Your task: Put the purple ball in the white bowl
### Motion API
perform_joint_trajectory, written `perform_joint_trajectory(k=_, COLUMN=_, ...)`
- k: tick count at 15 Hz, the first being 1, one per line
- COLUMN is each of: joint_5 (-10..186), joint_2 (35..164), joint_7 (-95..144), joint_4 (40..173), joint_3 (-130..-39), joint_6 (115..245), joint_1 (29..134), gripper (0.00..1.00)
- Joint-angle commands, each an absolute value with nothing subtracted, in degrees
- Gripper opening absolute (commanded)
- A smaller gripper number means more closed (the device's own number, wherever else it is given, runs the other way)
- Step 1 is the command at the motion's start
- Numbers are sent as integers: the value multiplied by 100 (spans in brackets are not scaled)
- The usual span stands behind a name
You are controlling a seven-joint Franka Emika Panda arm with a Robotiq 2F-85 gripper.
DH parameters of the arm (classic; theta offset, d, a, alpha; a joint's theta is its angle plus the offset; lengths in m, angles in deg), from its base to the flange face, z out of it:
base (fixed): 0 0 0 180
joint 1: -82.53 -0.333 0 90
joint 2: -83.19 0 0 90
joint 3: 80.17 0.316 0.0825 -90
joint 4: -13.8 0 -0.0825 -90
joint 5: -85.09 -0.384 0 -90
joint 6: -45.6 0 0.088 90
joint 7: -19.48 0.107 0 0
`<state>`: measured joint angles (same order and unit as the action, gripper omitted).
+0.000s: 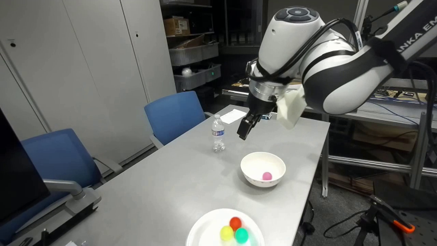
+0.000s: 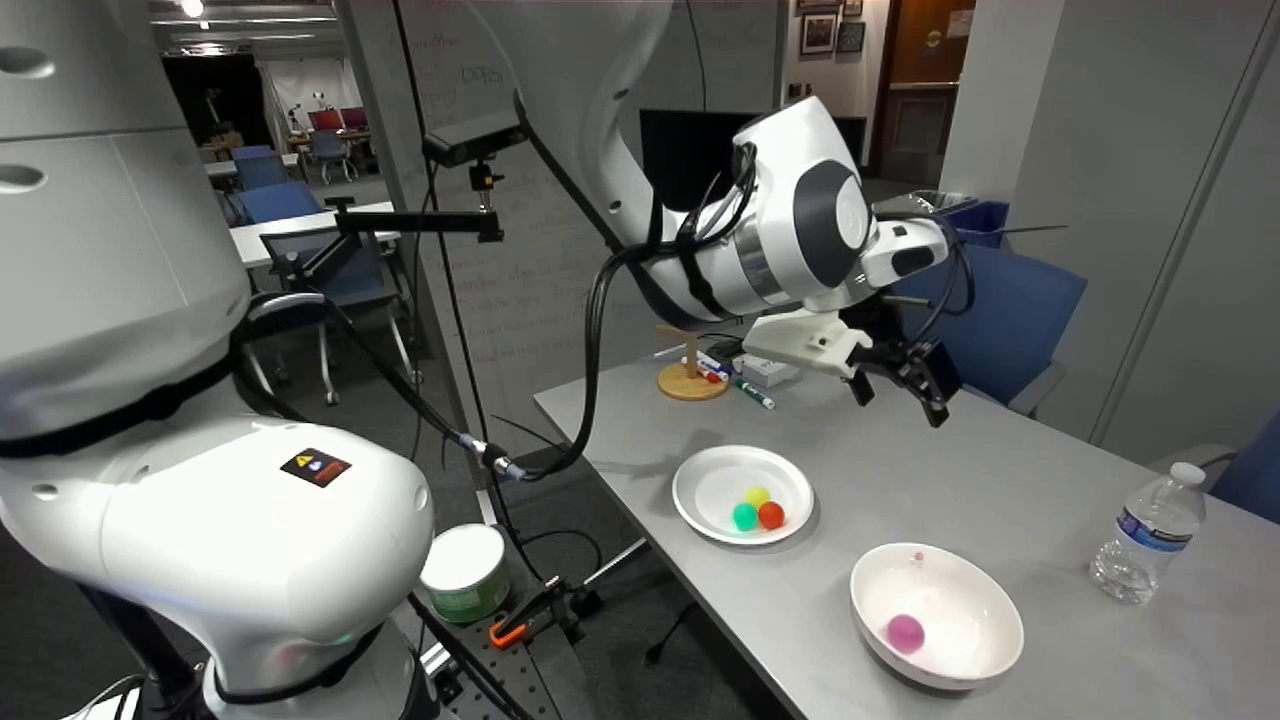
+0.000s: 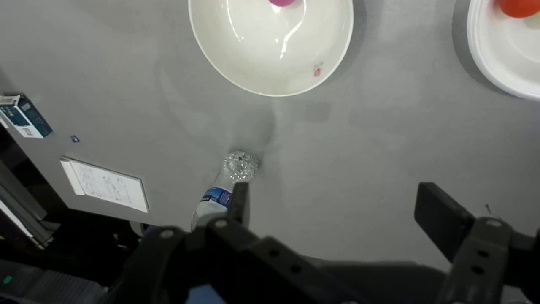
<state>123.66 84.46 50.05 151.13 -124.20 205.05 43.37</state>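
The purple ball (image 1: 267,176) lies inside the white bowl (image 1: 254,163) on the grey table. In an exterior view the purple ball (image 2: 905,633) rests on the inner floor of the white bowl (image 2: 970,610). In the wrist view only the edge of the purple ball (image 3: 282,1) shows at the top, in the partly cut-off white bowl (image 3: 270,55). My gripper (image 3: 334,198) is open with nothing between its fingers. It is raised above the table, apart from the bowl, and also shows in both exterior views (image 1: 243,132) (image 2: 902,398).
A white plate (image 2: 700,500) holds a red-orange (image 2: 771,515), a yellow (image 2: 758,497) and a green ball (image 2: 745,517). A clear water bottle (image 1: 217,135) stands near the bowl. A notepad (image 3: 110,185) and small box (image 3: 26,116) lie near a table edge. Markers (image 2: 752,392) lie beyond the plate.
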Motion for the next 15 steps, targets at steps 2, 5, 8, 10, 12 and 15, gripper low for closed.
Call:
perform_joint_trajectory(k=2, joint_5=12523, joint_2=7798, joint_7=4958, joint_4=15125, joint_3=-12338, joint_6=20101, joint_1=4278, gripper=100)
perform_joint_trajectory(k=5, joint_5=12124, joint_2=7675, joint_7=4722, joint_4=15189, joint_3=-10592, joint_6=20084, joint_1=5918, gripper=100)
perform_joint_trajectory(k=8, joint_5=11646, joint_2=7618, joint_7=4513, joint_4=15216, joint_3=-9456, joint_6=19974, joint_1=6926, gripper=100)
perform_joint_trajectory(k=10, joint_5=11417, joint_2=7591, joint_7=4424, joint_4=15199, joint_3=-8989, joint_6=19817, joint_1=7329, gripper=100)
perform_joint_trajectory(k=12, joint_5=11197, joint_2=7555, joint_7=4278, joint_4=15184, joint_3=-8670, joint_6=19594, joint_1=7596, gripper=100)
perform_joint_trajectory(k=15, joint_5=10794, joint_2=7505, joint_7=3944, joint_4=15151, joint_3=-8384, joint_6=19230, joint_1=7812, gripper=100)
